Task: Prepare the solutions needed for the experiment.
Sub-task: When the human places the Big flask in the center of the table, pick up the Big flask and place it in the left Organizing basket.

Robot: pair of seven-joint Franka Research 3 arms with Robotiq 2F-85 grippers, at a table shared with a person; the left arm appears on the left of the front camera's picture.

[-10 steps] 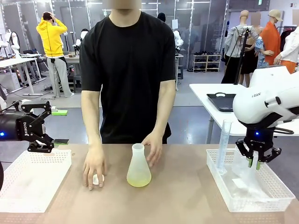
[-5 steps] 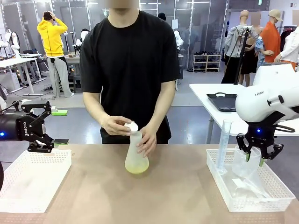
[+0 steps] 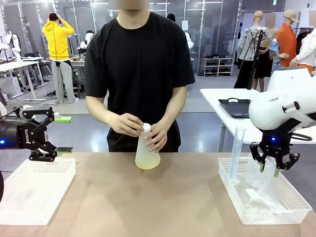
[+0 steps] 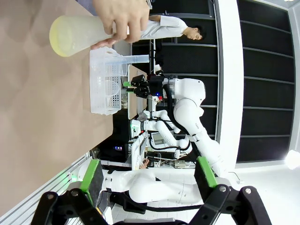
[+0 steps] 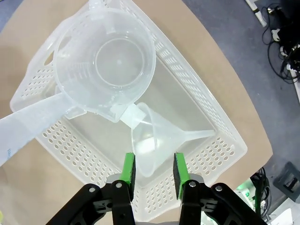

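Now we see person's hands (image 3: 126, 124) gripping flask (image 3: 146, 148) of yellow-green solutions (image 3: 147, 162); left gripper (image 4: 149, 173) wide open, empty; right gripper (image 5: 153, 168) part-open above funnel (image 5: 157, 140), empty

1. The solutions (image 3: 147, 163) are a pale yellow-green, translucent layer inside a frosted, milky-clear flask (image 3: 146, 150).
2. The person's T-shirt (image 3: 140, 64) is plain black.
3. The table (image 3: 148, 205) is a plain matte tan-brown.
4. At the flask's 3 o'clock the right basket (image 3: 229, 190), and at its 9 o'clock the left basket (image 3: 29, 197), are white with a regular pattern of small holes.
5. The right gripper (image 5: 154, 169) and the left gripper (image 4: 149, 176) are black with bright green pads.
6. The measuring cup (image 5: 104, 61) and the funnel (image 5: 157, 138) are colourless clear plastic.
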